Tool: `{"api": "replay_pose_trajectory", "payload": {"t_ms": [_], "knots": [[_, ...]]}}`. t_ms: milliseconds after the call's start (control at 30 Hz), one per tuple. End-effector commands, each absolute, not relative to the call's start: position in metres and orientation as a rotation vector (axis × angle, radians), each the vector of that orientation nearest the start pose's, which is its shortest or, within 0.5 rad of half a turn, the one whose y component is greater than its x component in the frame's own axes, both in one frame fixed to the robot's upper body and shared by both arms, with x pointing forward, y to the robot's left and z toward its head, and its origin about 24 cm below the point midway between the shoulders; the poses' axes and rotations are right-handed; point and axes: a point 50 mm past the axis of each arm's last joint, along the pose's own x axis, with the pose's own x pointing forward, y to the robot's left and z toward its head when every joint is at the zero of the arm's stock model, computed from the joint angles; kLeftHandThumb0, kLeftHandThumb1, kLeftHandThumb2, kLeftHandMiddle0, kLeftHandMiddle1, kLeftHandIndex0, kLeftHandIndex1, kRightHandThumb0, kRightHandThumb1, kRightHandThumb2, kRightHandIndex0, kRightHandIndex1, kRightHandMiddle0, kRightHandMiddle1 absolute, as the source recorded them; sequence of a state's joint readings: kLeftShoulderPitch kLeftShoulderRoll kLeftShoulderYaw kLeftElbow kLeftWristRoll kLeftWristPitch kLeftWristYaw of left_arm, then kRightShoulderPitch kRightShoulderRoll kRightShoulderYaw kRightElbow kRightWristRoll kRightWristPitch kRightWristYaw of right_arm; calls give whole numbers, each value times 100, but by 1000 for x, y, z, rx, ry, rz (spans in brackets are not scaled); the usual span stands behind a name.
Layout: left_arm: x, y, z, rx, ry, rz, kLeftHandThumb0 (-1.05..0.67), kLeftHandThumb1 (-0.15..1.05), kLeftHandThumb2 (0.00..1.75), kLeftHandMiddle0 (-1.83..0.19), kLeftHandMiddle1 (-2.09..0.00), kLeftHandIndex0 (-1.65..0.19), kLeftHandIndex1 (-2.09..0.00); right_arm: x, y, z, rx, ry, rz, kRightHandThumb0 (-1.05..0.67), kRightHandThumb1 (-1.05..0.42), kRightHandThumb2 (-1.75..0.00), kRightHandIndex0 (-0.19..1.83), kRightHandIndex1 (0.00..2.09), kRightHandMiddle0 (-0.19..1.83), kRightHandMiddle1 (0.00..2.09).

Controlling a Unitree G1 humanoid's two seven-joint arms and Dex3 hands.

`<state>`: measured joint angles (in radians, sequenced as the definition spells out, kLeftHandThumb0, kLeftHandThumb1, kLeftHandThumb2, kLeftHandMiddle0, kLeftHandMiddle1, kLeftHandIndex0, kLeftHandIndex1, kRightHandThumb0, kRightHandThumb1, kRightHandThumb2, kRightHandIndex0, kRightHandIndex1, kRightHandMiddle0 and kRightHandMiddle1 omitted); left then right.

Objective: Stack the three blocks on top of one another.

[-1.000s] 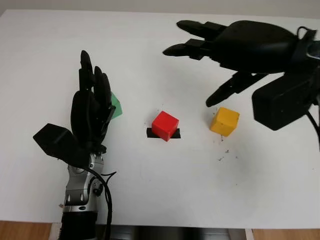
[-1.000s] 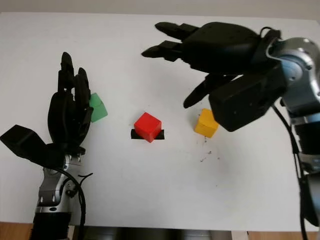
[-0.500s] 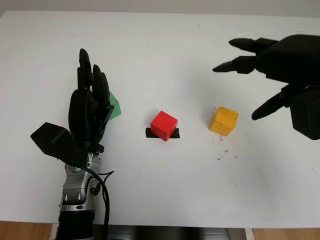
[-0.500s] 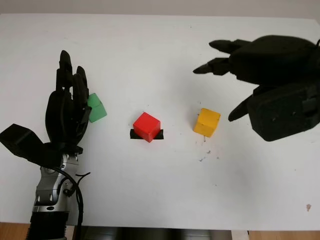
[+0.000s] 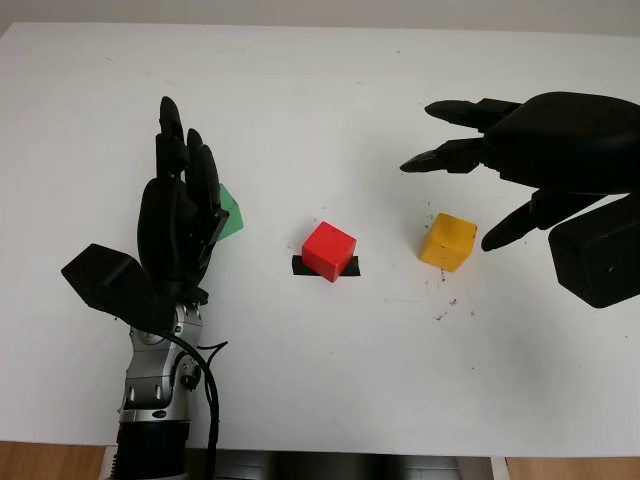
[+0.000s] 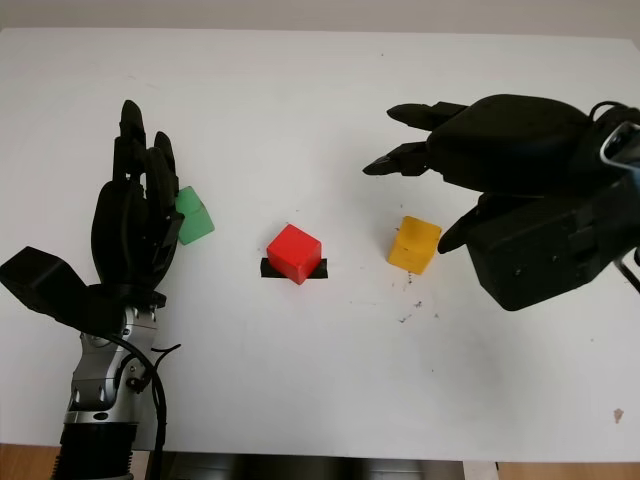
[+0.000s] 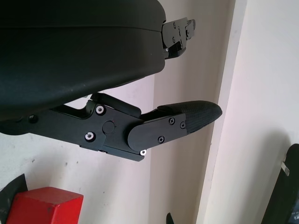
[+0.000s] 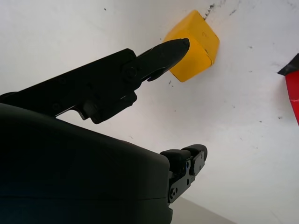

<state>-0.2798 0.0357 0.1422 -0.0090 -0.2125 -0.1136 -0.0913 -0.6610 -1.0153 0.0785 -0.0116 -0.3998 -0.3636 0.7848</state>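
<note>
- left hand (image 5: 180,225) open, upright at counter's (image 5: 330,380) left side, holding nothing; green block (image 5: 231,213) just behind it, partly hidden
- three blocks, one of each colour, all single on the counter, none stacked
- red block (image 5: 329,250) centre, on a black tape mark (image 5: 303,266)
- yellow block (image 5: 448,242) right of red, apart from it
- right hand (image 5: 520,150) open, holding nothing, above and just right of yellow block

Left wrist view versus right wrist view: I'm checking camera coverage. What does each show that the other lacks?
Left wrist view: the open left robot hand, above the table. Right wrist view: the open right robot hand, one finger reaching beside the yellow block. Shared: the red block on its black tape and the white table.
</note>
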Motion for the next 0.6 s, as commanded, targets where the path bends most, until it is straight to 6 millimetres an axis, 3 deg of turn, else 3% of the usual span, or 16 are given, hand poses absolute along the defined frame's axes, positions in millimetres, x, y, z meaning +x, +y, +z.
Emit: {"api": "replay_pose_trajectory", "payload": {"t_ms": [0, 567], "knots": [[295, 170, 134, -168, -431, -36, -64, 105, 63, 19, -4, 19, -2, 296, -216, 259, -1723, -344, 625, -43, -83, -5, -3, 7, 32, 14], [296, 173, 133, -155, -435, -36, -62, 105, 64, 19, -5, 19, -2, 296, -223, 253, -1862, -293, 676, -47, -80, -5, -1, 6, 33, 10]]}}
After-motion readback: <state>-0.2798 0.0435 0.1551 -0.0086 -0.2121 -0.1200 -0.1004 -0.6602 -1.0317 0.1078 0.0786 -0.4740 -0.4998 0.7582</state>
